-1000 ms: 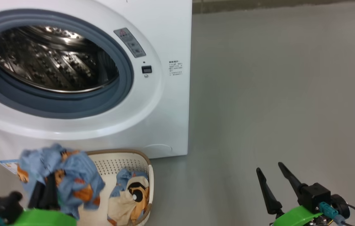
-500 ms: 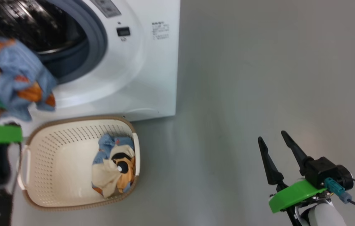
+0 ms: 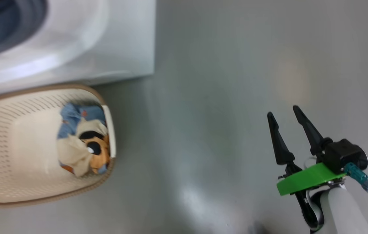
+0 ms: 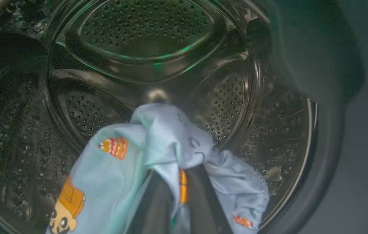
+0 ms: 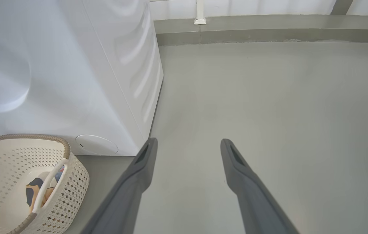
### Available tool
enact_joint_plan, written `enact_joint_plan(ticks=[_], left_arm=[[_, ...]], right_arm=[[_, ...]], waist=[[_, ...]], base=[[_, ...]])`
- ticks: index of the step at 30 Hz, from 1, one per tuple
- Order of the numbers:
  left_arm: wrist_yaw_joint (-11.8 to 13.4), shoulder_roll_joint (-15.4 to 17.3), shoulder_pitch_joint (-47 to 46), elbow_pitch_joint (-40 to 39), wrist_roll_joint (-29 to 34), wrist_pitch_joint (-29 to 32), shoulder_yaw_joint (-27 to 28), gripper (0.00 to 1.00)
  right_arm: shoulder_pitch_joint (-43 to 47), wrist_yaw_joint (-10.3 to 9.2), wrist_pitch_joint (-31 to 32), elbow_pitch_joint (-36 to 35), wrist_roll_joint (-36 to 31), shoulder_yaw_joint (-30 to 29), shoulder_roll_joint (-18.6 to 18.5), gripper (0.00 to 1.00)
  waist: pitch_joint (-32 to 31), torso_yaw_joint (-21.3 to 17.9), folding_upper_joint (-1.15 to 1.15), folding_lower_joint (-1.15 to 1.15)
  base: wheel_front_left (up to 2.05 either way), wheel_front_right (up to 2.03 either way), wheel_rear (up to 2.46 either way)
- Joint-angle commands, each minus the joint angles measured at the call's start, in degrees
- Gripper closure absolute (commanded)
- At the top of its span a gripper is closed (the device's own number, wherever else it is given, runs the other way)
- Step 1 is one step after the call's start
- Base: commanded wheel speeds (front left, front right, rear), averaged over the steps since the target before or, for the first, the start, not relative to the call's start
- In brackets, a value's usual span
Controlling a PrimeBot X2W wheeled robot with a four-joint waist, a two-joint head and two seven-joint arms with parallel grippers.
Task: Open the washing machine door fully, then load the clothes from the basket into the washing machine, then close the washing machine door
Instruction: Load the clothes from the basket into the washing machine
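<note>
Left wrist view: my left end effector is pinching the blue cartoon-print garment inside the steel drum so I can drop it deep, right end effector wide, empty.

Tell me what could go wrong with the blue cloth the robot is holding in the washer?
1. The blue cloth drapes over the shut left gripper, so it might cling when the jaws open and get pulled back out of the drum.
2. A cream and orange piece lies in the basket; stopping now would leave it behind.
</note>
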Motion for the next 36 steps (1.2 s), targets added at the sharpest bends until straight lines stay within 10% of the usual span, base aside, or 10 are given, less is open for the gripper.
enact_joint_plan(ticks=[1,16,36], left_arm=[[-0.15,4.61,-2.48,-0.33,-0.53,-0.35,0.88,1.0],[-0.15,20.46,-28.15,11.79,-5.44,1.11,-16.24,1.0],[-0.15,18.85,-34.06,29.0,-4.37,-0.34,-18.61,1.0]], right_arm=[[-0.32,0.09,-0.68,-1.54,0.56,1.69,-0.09,0.0],[-2.39,0.09,-0.68,-1.77,7.31,4.6,-0.09,0.0],[-2.02,0.09,-0.68,-2.13,7.82,5.02,-0.09,0.0]], waist=[[6.62,-4.59,0.0,0.0],[14.91,-10.59,0.0,0.0],[14.79,-10.33,0.0,0.0]], base=[[0.0,0.0,0.0],[0.0,0.0,0.0],[0.0,0.0,0.0]])
